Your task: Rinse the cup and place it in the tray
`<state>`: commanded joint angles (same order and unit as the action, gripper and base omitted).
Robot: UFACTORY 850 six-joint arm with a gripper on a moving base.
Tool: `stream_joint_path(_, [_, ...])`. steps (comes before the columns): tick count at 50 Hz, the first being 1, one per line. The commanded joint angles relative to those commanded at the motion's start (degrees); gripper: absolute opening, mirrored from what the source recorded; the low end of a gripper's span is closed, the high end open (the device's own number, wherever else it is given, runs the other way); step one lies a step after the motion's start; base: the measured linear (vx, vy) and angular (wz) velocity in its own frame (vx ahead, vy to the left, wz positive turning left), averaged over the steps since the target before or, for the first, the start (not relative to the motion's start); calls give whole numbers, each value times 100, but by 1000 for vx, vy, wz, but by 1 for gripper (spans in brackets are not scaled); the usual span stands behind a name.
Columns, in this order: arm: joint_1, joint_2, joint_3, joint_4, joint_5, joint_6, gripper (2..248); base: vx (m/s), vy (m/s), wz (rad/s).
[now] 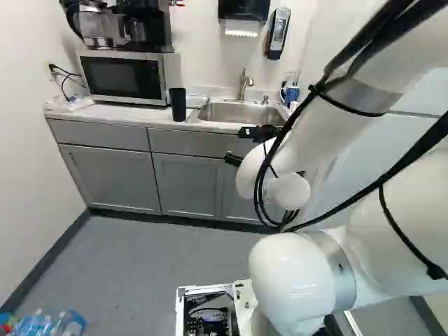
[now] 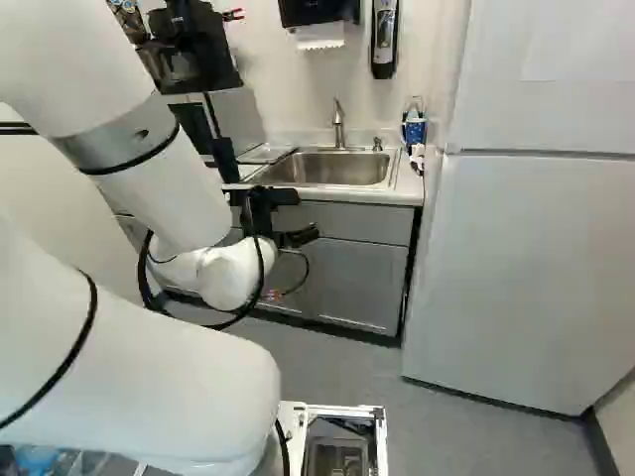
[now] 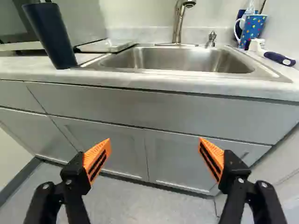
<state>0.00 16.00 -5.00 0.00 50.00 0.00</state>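
Cup: tall dark navy tumbler [image 1: 178,104], upright on the pale countertop [image 3: 140,80], left of the stainless sink [image 3: 180,59] and near the counter's front edge. Its inside can't be seen. In the right base view the arm covers much of that corner, so only part of the cup shows.

Gripper [image 2: 306,214] is spread wide, nothing held. In the wrist view both orange pads [image 3: 97,161] show, with the grey cabinet fronts [image 3: 191,112] ahead of them. Gap to the cabinets is hard to judge.

Tray: flat, pale, low piece [image 3: 105,45] between cup and sink, partly behind the cup in the left base view. It looks like the tray, but its inner surface isn't readable.

Sink floor is mostly hidden by the near rim in the wrist view. The brushed metal faucet [image 1: 245,82] is cut off at its top there; both base views show it whole. Right of the sink: blue dotted mug [image 3: 252,29], overlapping a darker item behind, plus a dark-blue-handled brush-like thing [image 3: 280,58], head unclear.

Silver-and-black microwave [image 1: 122,75] stands at far left, mostly blocked by the arm in the right base view. Black coffee maker [image 1: 143,28] on top is cut off above.
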Motion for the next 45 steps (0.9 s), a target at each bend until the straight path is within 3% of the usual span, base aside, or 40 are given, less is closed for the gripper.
stream_joint_path(45, [0,-20,-185,0,0,0,247,0,0,0])
